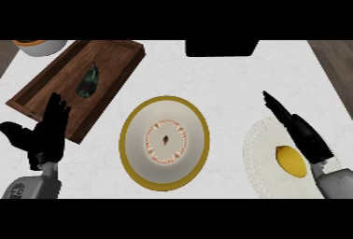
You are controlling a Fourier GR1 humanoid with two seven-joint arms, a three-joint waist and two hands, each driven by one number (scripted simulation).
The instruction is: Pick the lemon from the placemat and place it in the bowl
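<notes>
Straight, released fingers (276, 106) of the right hand (303, 135) extend above the oval yellow lemon (291, 161), which lies on the round white lace placemat (258, 149). Left of it sits the gold-rimmed white bowl (131, 140). The left hand (43, 135) rests open.

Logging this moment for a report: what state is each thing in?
Lemon: on the placemat, not held.
Bowl: holds nothing.
Right hand: open, fingers straight, over the placemat beside the lemon.
Left hand: open, resting at the tray.
Tray: holds one dark object.
</notes>
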